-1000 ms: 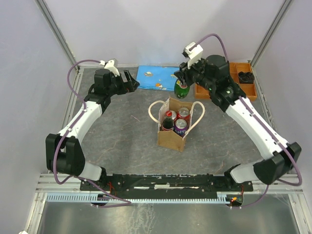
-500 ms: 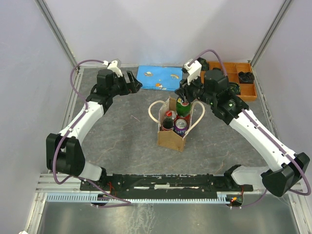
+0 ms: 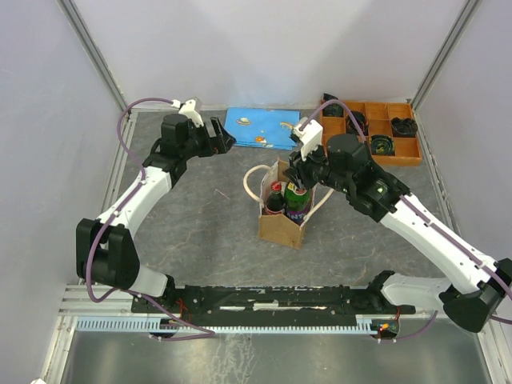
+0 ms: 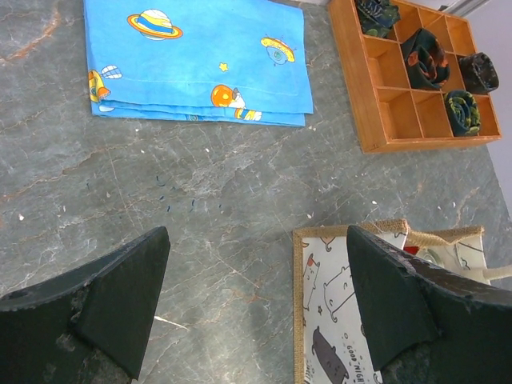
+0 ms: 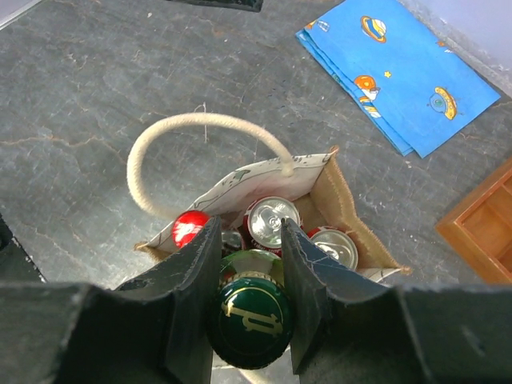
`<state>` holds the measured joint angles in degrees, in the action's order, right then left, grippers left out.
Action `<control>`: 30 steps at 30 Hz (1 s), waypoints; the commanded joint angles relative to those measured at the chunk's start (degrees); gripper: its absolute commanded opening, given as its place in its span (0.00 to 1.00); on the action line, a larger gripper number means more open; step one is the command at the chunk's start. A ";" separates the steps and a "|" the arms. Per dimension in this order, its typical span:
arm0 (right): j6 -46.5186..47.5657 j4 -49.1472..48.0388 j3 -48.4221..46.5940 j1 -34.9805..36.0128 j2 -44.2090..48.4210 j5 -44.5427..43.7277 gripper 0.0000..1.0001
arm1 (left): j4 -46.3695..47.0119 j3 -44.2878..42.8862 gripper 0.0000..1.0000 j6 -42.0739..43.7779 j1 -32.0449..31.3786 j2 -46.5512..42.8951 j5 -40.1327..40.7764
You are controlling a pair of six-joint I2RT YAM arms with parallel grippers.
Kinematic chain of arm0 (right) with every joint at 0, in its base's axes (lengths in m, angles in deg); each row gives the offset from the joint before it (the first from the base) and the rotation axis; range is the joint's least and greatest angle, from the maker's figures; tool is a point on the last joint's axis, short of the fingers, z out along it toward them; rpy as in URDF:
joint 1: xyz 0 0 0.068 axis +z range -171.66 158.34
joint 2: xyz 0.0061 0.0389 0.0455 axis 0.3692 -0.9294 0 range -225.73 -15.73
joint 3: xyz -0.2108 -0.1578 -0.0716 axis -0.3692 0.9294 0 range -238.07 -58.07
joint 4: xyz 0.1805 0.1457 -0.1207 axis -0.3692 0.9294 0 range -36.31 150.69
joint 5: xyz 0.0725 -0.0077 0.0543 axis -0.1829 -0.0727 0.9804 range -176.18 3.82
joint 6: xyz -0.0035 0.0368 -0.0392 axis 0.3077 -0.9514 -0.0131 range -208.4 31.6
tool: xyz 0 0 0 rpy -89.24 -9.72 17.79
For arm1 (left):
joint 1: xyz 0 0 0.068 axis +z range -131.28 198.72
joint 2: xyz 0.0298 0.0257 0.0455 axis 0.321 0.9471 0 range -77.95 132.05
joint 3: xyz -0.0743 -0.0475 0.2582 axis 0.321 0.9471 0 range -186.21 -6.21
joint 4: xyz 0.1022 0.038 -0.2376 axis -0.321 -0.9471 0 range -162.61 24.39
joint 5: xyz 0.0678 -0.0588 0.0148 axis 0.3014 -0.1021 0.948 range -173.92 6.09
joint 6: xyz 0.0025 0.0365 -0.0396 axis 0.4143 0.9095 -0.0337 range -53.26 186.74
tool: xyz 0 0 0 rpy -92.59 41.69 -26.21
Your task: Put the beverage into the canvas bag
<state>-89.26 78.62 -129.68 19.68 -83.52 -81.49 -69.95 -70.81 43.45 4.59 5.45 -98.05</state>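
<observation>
Looking at your right gripper [image 5: 250, 298] first, you have its jaws pressed on either side of a green bottle [image 5: 250, 320], just under the green cap with its gold emblem, so the drink is firmly clamped and upright. From overhead, you see the bottle standing in the open mouth of the bag [image 3: 280, 226], on the side nearer the right arm; its lower part is hidden, so you cannot tell whether it rests on the bottom. Your right wrist view shows two silver-topped cans [image 5: 272, 221] packed inside the bag just beyond the bottle, and a red cap [image 5: 190, 229] to their left. One cream handle [image 5: 200, 132] arches up and away from the bag's far wall, which has a pale printed lining. The bag stands upright near the middle of the table [image 3: 200, 232]. Your left gripper [image 4: 256, 308] hangs with its jaws spread wide and nothing between them, above bare table at the back left, apart from the bag; the bag's cat-printed side shows at the lower right of that wrist view. A blue cloth [image 3: 258, 128] with cartoon planets lies folded flat at the table's far edge, and an orange tray [image 3: 404, 152] of compartments sits to its right, with dark items in several cells.
</observation>
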 commanded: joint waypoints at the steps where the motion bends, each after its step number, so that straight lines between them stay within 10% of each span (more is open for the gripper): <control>1: -2.07 -5.70 -1.41 1.77 4.64 -1.91 0.00 | 0.84 -1.76 0.97 0.09 -0.68 -0.93 -1.34; 30: -5.97 -1.47 2.09 4.98 4.89 -0.71 0.00 | 1.10 -1.87 0.97 0.60 -2.17 -0.26 -1.16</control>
<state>-93.72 81.57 -123.87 24.05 -80.42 -83.74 -69.97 -70.81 43.49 2.97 5.49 -98.02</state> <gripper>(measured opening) 0.401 0.970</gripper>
